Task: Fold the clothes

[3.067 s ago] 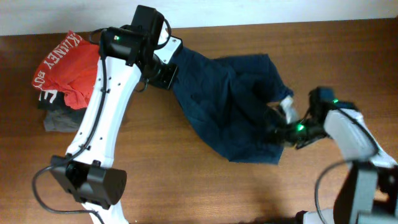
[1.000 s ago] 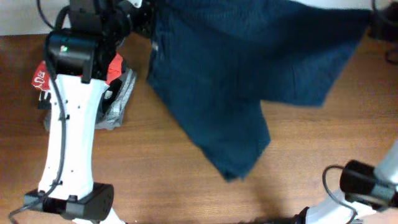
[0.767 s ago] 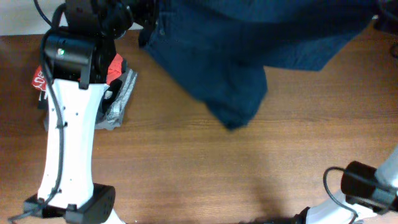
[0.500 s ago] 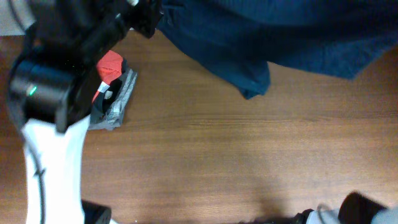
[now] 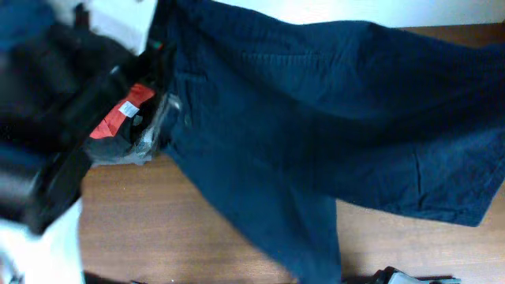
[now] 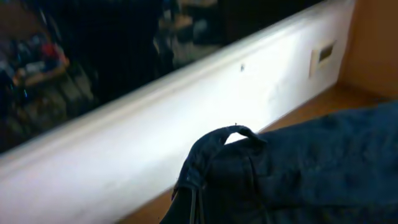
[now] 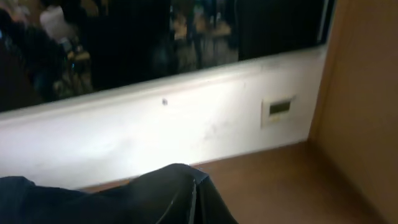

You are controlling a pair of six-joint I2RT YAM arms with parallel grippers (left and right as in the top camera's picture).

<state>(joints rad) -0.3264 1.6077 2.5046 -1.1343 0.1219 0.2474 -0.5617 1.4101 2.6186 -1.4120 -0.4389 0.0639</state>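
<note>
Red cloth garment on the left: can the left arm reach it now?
Probably not: the left gripper is shut on the raised dark navy-blue cloth garment, so not free for the red garment.

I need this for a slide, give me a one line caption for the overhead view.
Navy garment held up, spread wide over the wooden table, with a red garment showing past its edge.

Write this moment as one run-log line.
clothes: held up, spread over table | left gripper: shut on clothes | right gripper: shut on clothes
</note>
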